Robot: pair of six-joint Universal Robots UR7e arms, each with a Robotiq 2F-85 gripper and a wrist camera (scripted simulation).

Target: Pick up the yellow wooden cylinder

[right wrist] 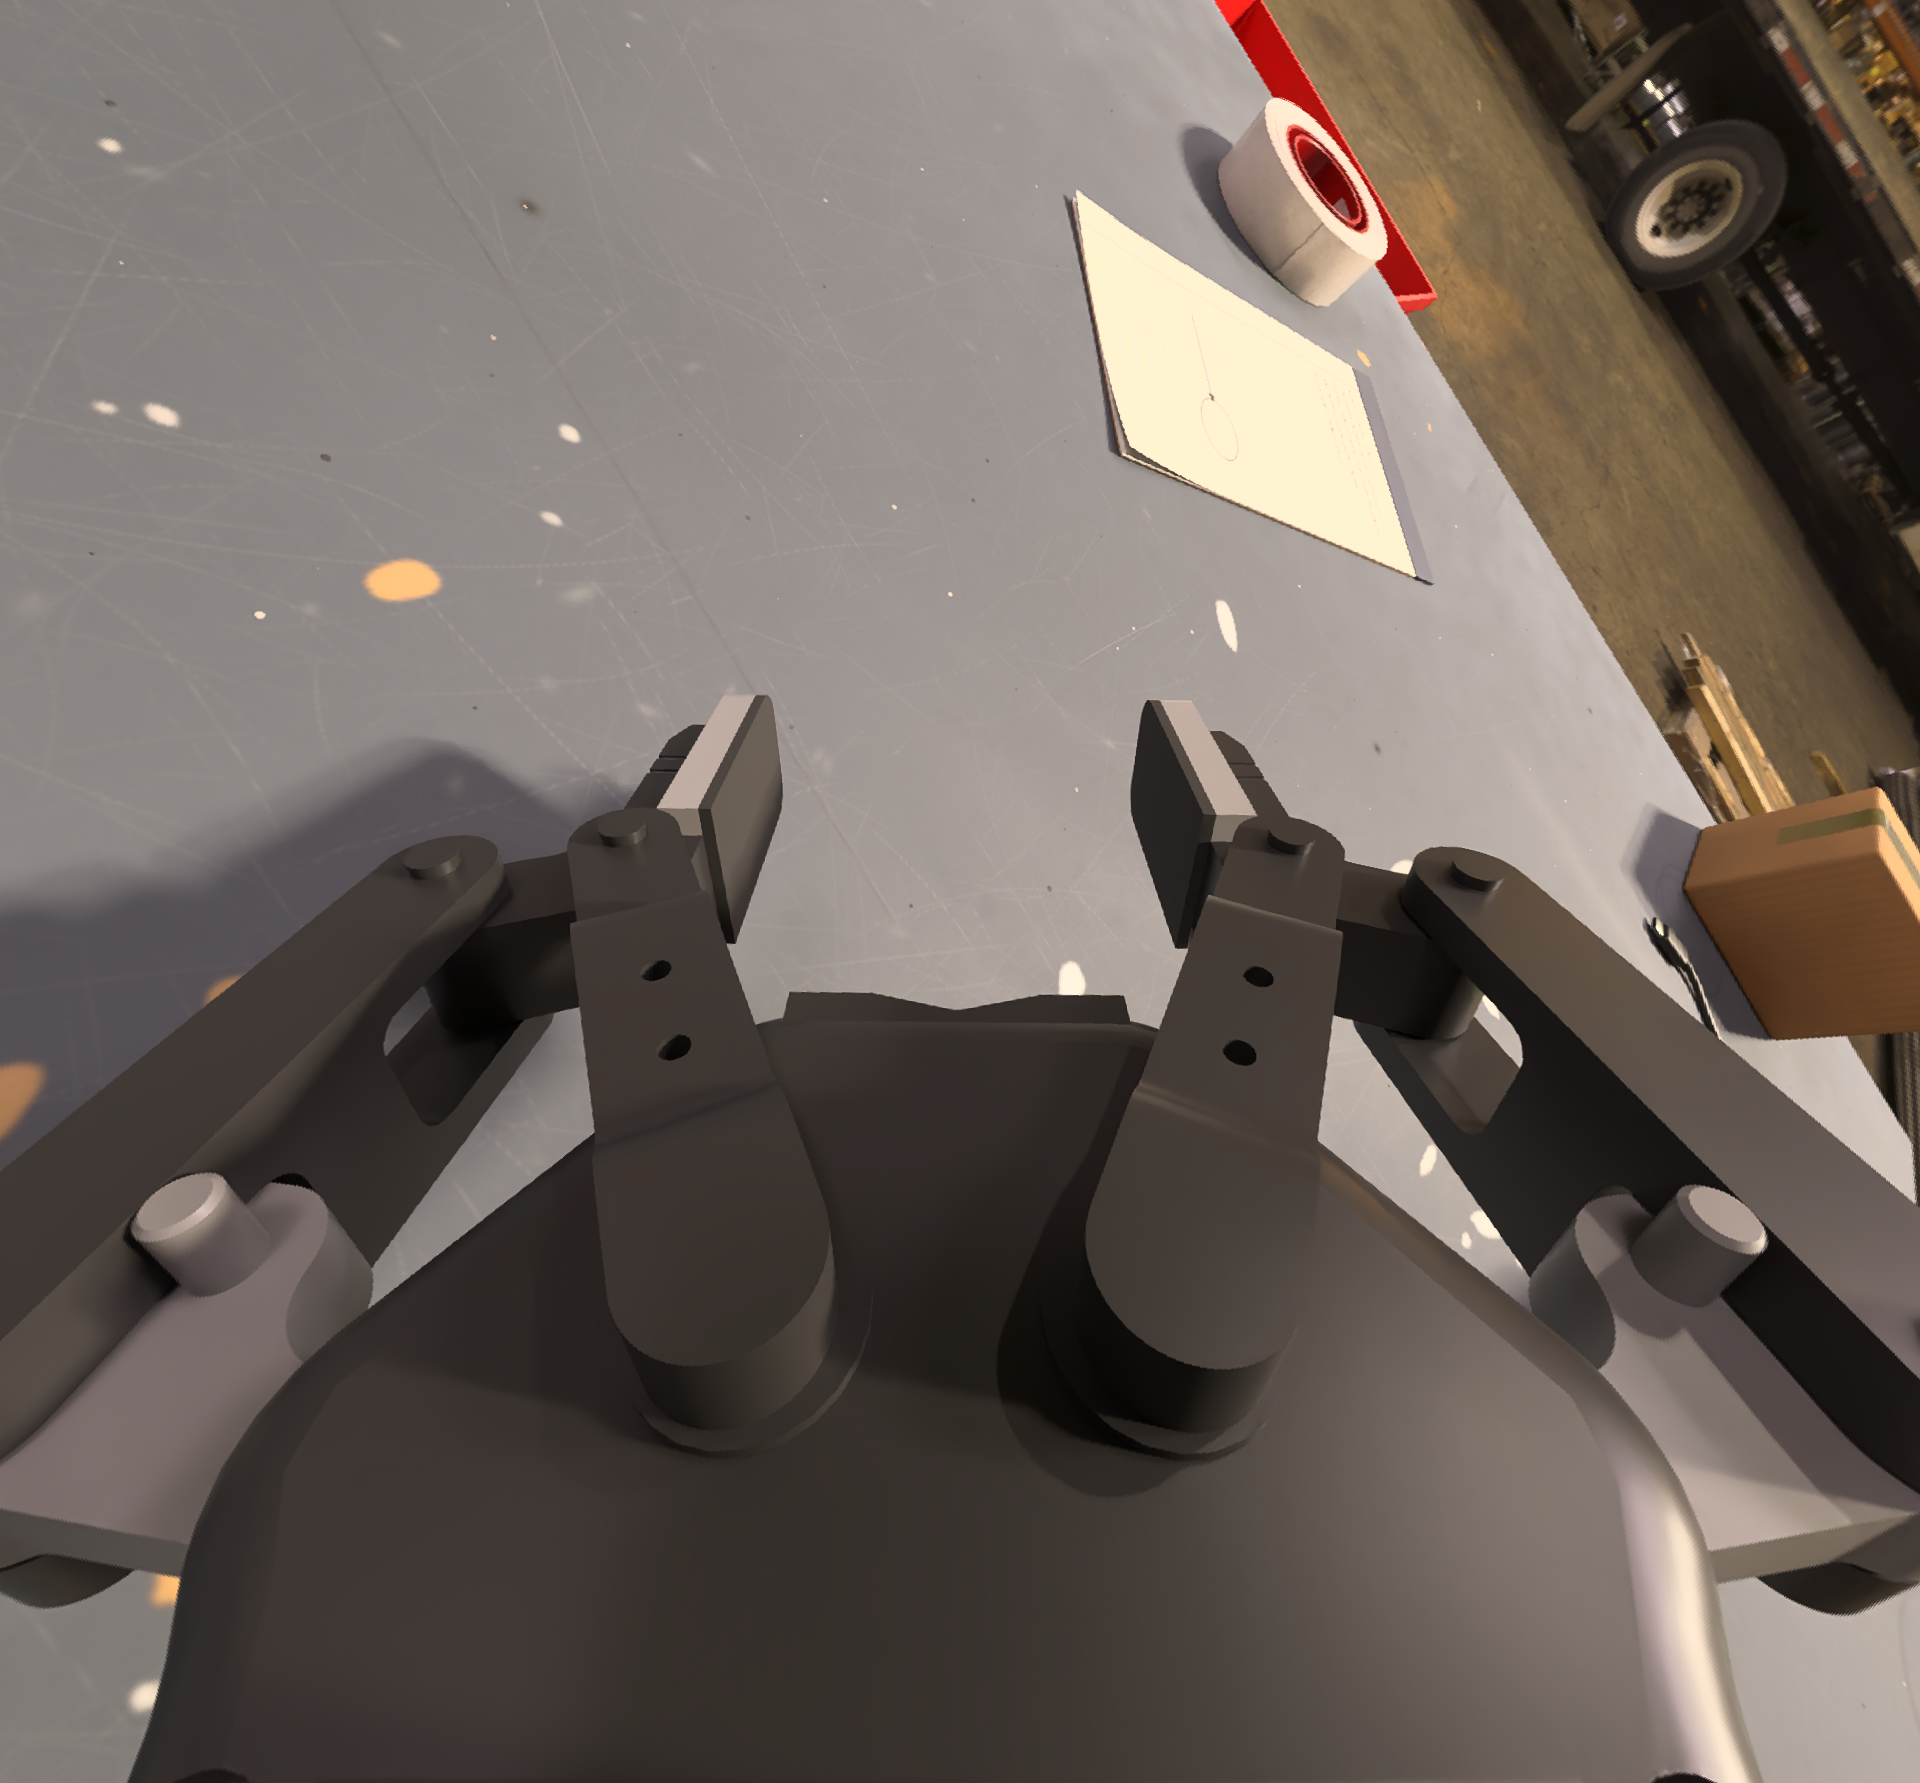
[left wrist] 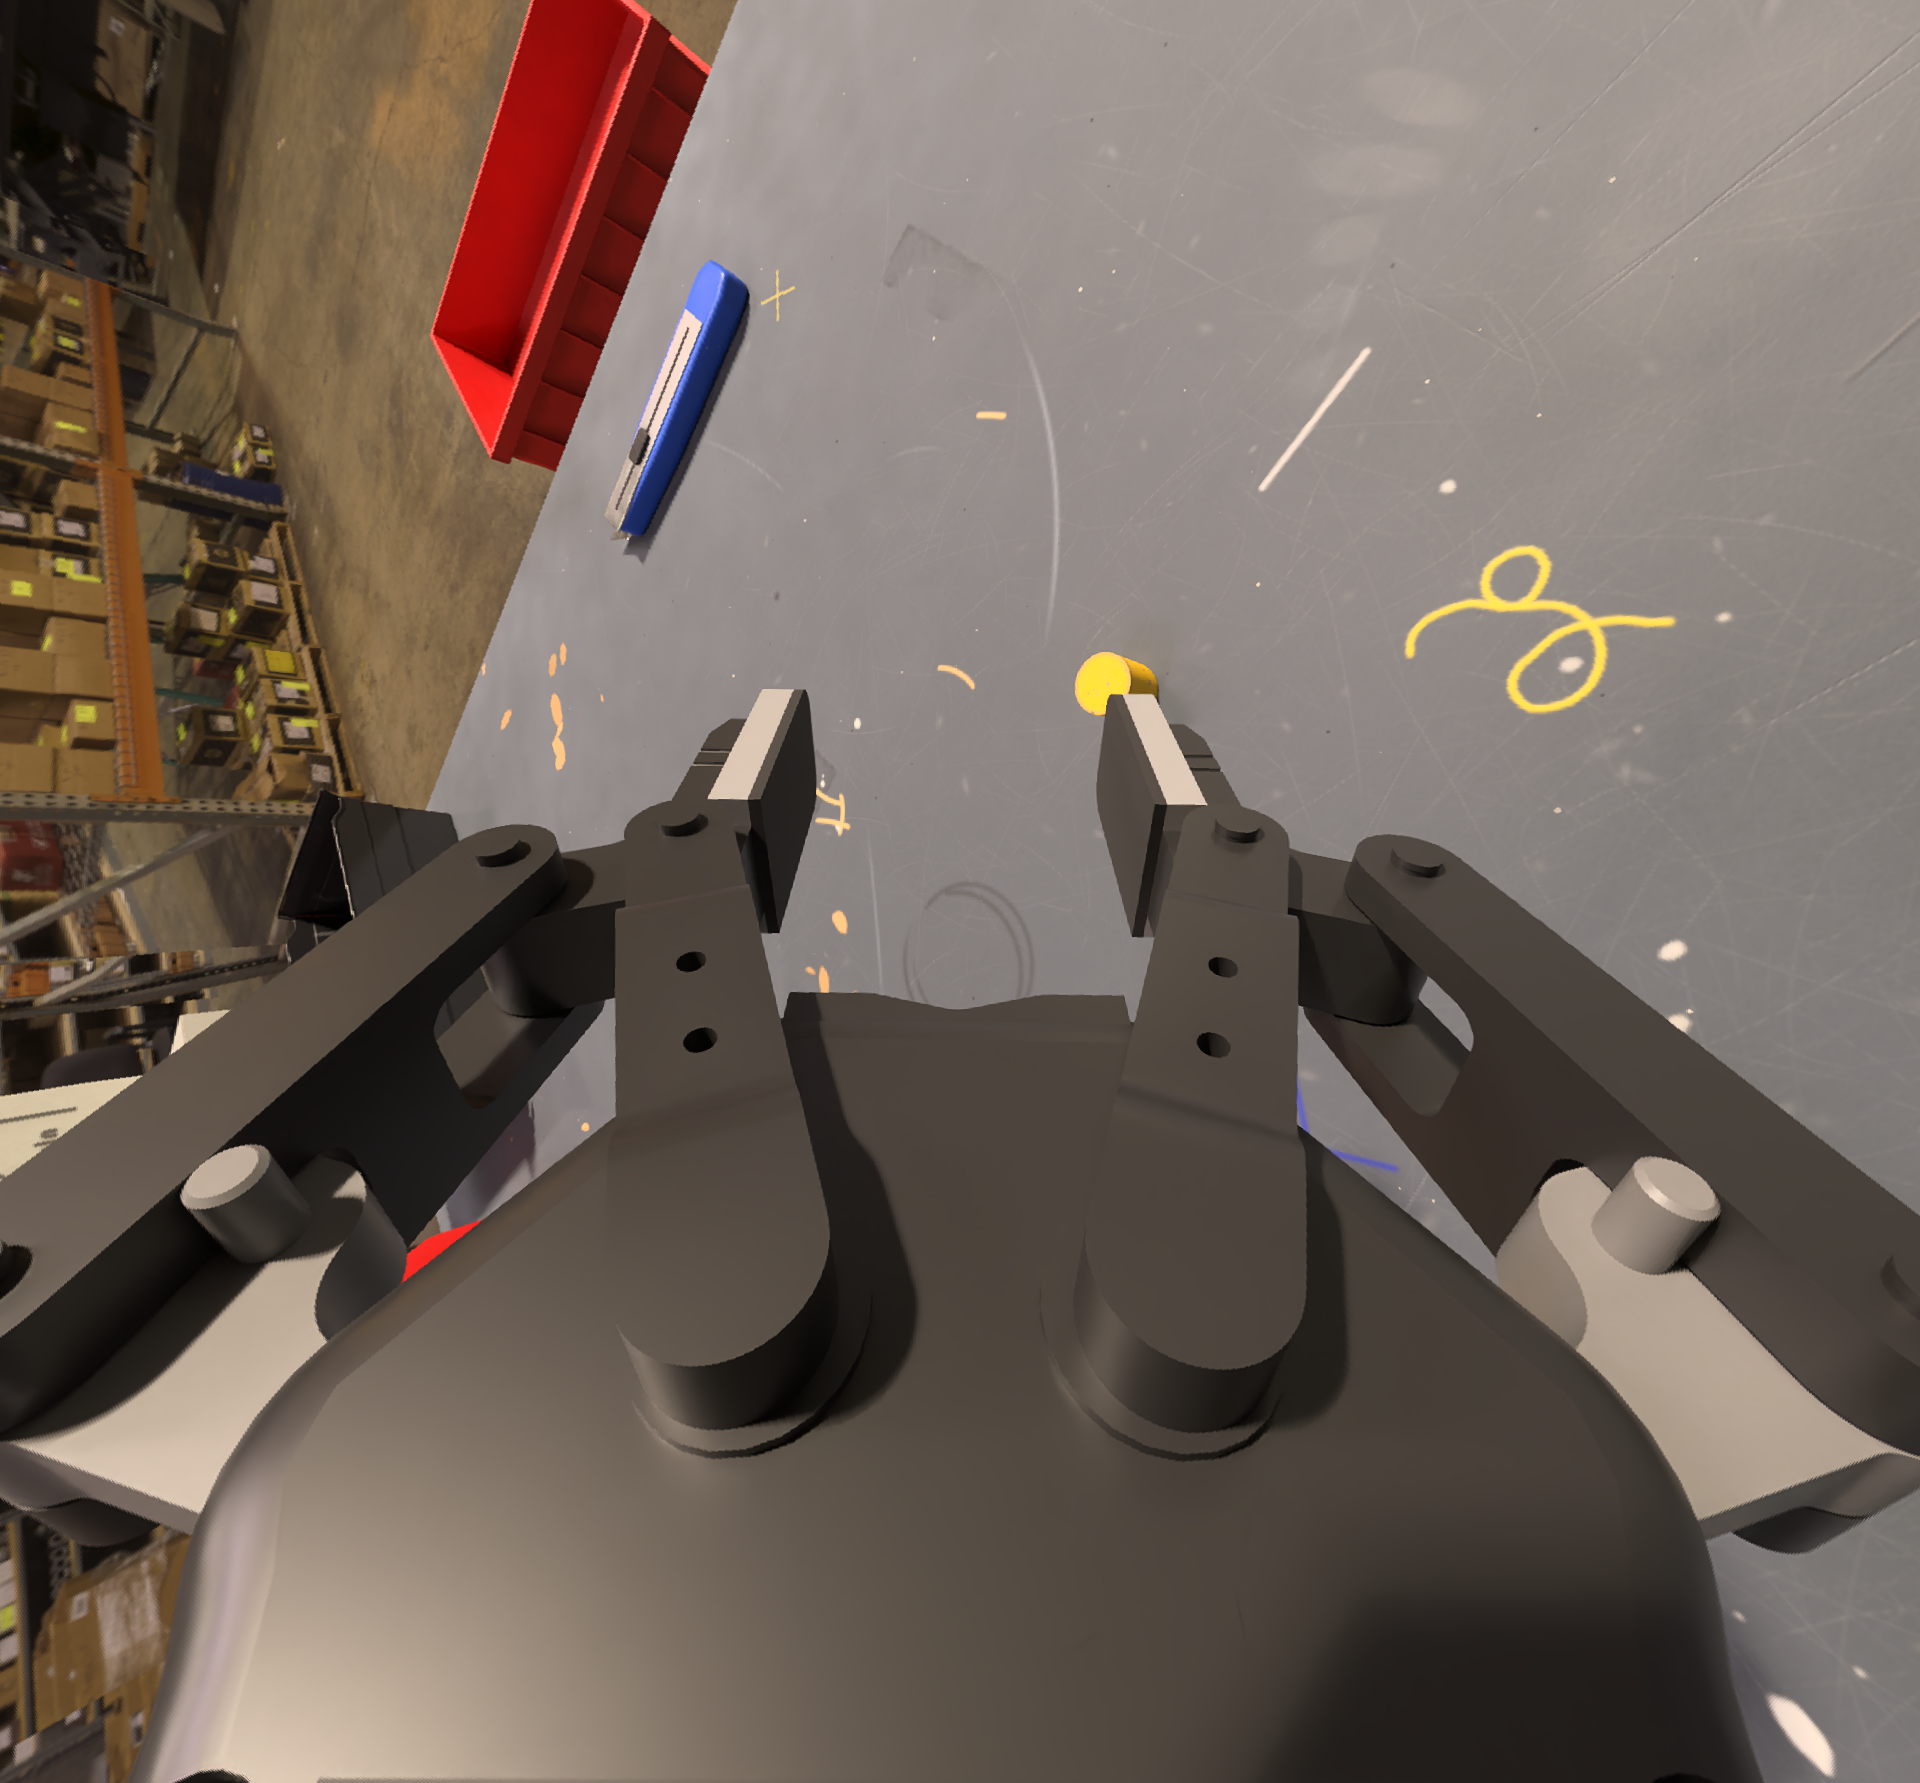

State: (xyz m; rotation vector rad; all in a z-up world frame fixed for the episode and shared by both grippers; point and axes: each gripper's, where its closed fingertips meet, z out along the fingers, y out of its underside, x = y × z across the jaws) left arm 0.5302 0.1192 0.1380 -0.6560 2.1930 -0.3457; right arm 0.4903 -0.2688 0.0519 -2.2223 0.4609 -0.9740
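The yellow wooden cylinder (left wrist: 1110, 681) stands upright on the grey table (left wrist: 1351, 175), small, just beyond the tip of my left gripper's right finger, partly hidden by it. My left gripper (left wrist: 951, 707) is open and empty above the table, and the cylinder sits to the right of the gap between its fingers. My right gripper (right wrist: 951, 710) is open and empty over a bare part of the table (right wrist: 520, 279). The cylinder does not show in the right wrist view.
A blue utility knife (left wrist: 681, 398) lies near the table's left edge, beside a red bin (left wrist: 566, 206). In the right wrist view, a white tape roll (right wrist: 1299, 201), a cream sheet of paper (right wrist: 1252, 393) and a brown box (right wrist: 1808, 912) sit along the right edge, with a red bin (right wrist: 1309, 86) behind the roll.
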